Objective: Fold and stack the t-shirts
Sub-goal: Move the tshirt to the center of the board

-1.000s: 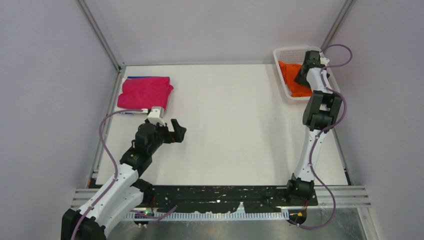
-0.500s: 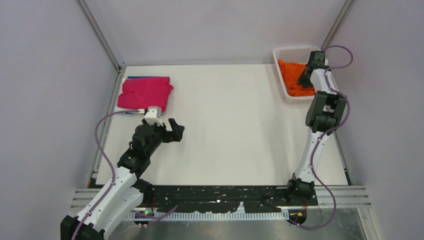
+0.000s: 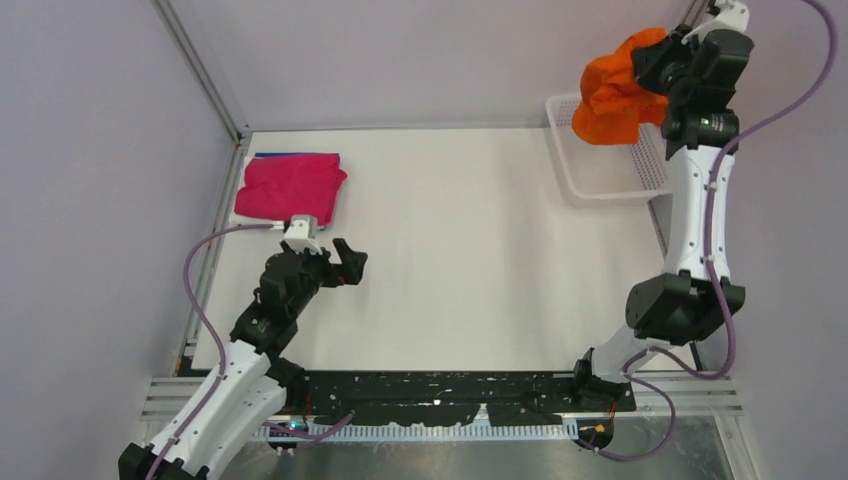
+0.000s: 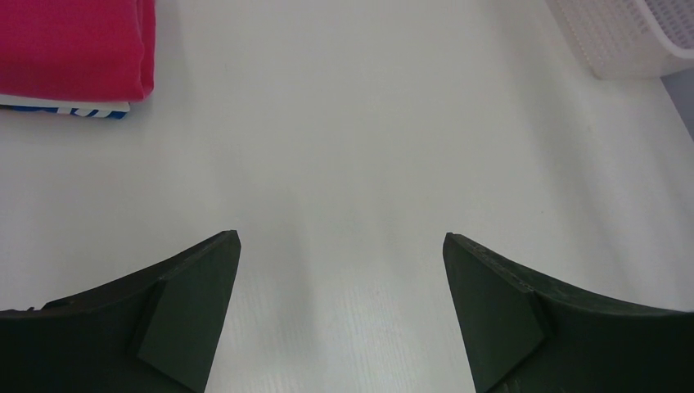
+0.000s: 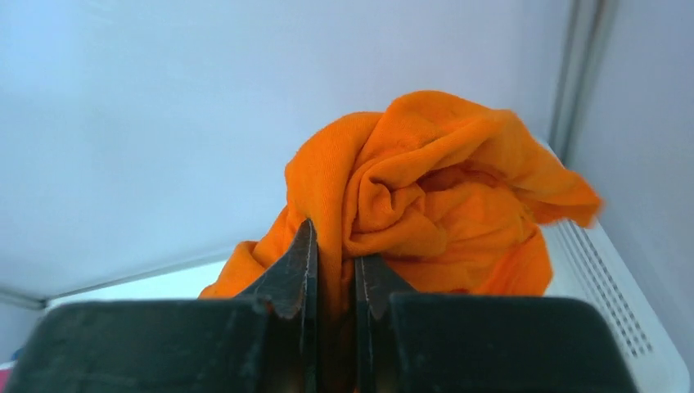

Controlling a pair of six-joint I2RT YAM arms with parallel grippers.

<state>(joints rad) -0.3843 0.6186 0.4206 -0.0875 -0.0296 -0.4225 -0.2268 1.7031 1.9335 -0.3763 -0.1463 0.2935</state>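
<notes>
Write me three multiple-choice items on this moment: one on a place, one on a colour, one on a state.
1. Where is the orange t-shirt?
A. Spread flat on the table
B. Held up in the right gripper
C. Draped over the left arm

2. What colour is the top shirt of the folded stack?
A. Magenta-pink
B. Green
C. White

3. How is the left gripper?
A. Shut on cloth
B. Shut and empty
C. Open and empty

Answers:
1. B: the right wrist view shows bunched orange cloth pinched between the closed fingers.
2. A: the magenta-pink cloth lies on top, with a blue shirt peeking out beneath.
3. C: its wrist view shows the fingers wide apart with only bare table between them.
</notes>
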